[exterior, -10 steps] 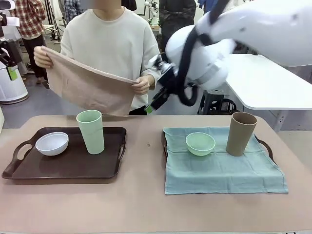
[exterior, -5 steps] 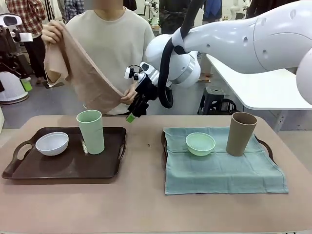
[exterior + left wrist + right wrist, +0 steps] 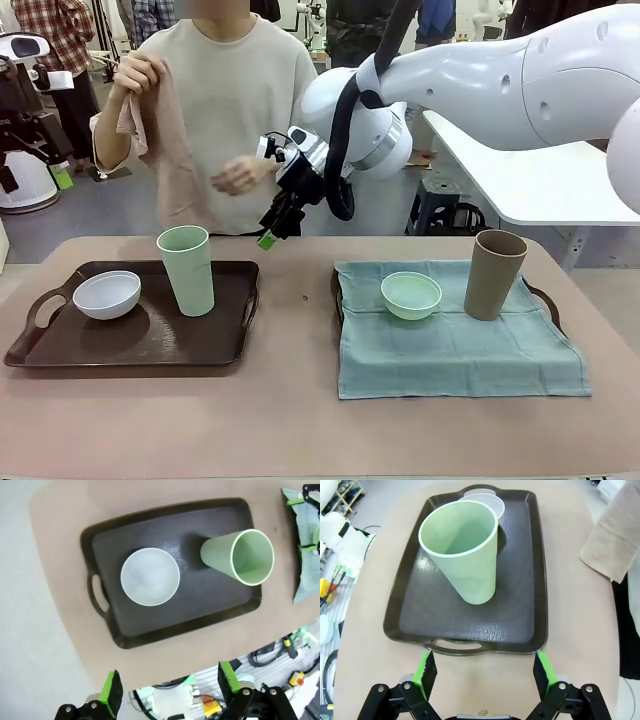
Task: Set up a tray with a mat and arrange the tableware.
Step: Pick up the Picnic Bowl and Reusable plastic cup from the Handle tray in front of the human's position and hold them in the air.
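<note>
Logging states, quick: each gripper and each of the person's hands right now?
Left gripper: open, empty.
Right gripper: open, empty.
Person's raised hand: holding beige cloth.
Person's lower hand: empty.

Reads as a robotics lab on an open shared floor, not a home or kitchen. Going by:
- big white robot arm with a black cable loop, reaching over a plain tan counter
- dark tray set out on that counter
- loose cabling and a yellow box with a red button past the counter's edge, seen from the left wrist
- bare white table and a black stool behind, on a grey floor
- people standing farther back among equipment stands
- what looks like open shelving with small items, seen from the right wrist
</note>
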Available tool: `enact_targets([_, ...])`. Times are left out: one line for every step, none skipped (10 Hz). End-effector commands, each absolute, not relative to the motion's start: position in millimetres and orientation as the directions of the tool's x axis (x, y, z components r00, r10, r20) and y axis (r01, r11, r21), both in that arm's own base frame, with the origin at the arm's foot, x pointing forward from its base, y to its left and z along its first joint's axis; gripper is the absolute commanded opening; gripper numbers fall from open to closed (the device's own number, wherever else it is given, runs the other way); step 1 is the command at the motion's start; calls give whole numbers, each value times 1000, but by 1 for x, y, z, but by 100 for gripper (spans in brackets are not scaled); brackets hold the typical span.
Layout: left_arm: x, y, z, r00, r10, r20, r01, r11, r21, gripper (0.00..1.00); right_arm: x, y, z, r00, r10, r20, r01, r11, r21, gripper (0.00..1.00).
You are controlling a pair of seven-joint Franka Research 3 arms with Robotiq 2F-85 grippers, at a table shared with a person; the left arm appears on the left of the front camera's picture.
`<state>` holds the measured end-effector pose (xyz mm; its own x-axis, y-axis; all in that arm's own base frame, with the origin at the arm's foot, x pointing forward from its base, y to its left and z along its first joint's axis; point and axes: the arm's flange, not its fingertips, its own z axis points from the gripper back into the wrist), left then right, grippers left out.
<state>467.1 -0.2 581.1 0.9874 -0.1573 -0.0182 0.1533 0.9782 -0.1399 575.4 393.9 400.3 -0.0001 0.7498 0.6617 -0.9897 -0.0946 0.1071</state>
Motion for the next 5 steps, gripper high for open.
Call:
enact_targets([467,-2,580,987,-160,-20,156,978,-141,100,576,394,400,4,747,665,-990,-92,110,100])
enact_targets([480,3,561,986,-163,-27,154,969,-195,100,582,396,384,-70,648,759,-976,-202,82,100])
enact_targets([481,7,545,992,-121,-36,113,979,-168,100,583,401,371,-74,603,794,-977,-203,64,100])
enact_targets([477,10,533,997,-70,-20,67,991,-117,100,579,407,362,-92,581,808,-974,-222,50,100])
enact_targets([473,12,518,998,-56,8,57,995,-87,100,575,409,353,-89,573,814,-970,-234,59,100])
